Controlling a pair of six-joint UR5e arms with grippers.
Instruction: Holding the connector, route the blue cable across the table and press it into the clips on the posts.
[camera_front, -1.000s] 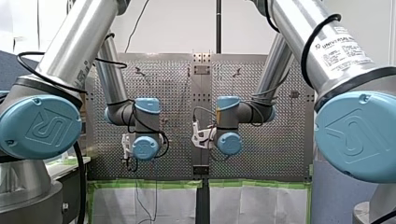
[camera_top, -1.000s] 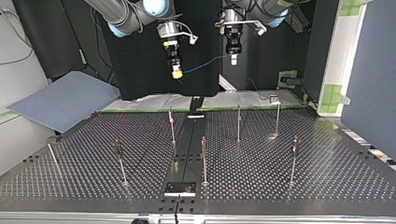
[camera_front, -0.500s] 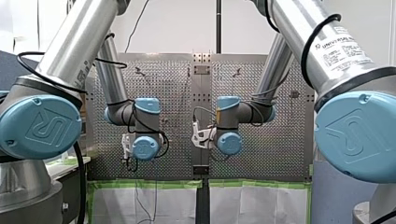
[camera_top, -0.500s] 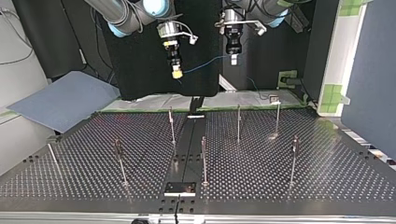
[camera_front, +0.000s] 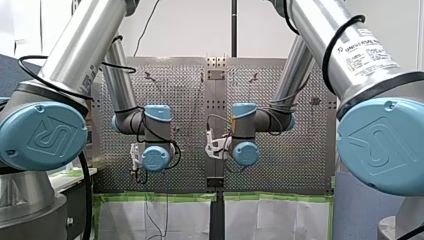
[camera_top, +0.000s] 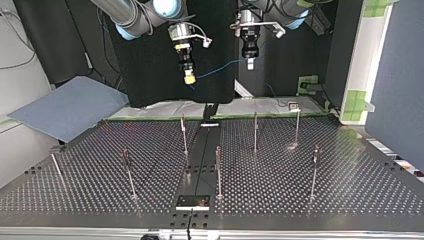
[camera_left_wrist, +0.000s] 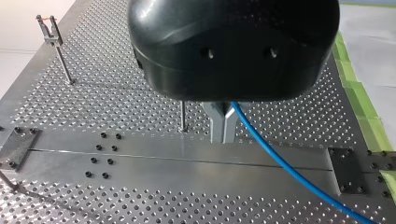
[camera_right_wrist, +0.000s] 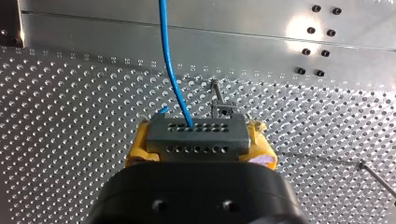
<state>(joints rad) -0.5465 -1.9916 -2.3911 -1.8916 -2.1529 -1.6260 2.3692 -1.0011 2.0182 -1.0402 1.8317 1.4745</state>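
Observation:
Both grippers hang high above the perforated table (camera_top: 300, 185), over its far edge in the top view. My right gripper (camera_top: 189, 78) has yellow pads and is shut on a grey connector (camera_right_wrist: 196, 137) with rows of holes. The blue cable (camera_right_wrist: 170, 60) leaves the connector's face and runs ahead over the table. In the top view the cable (camera_top: 220, 68) spans the gap to my left gripper (camera_top: 249, 63). The metal fingers of my left gripper (camera_left_wrist: 223, 125) are shut on the cable (camera_left_wrist: 289, 172), which trails away beside them. Several thin posts with clips (camera_top: 255, 131) stand on the table, none touching the cable.
A blue-grey sheet (camera_top: 70, 107) lies off the table at the top view's left. A small dark plate (camera_top: 192, 202) sits at the near edge on the centre strip. Green tape (camera_top: 357, 102) marks a white panel at the right. One clip post (camera_left_wrist: 56, 51) stands far beside my left gripper.

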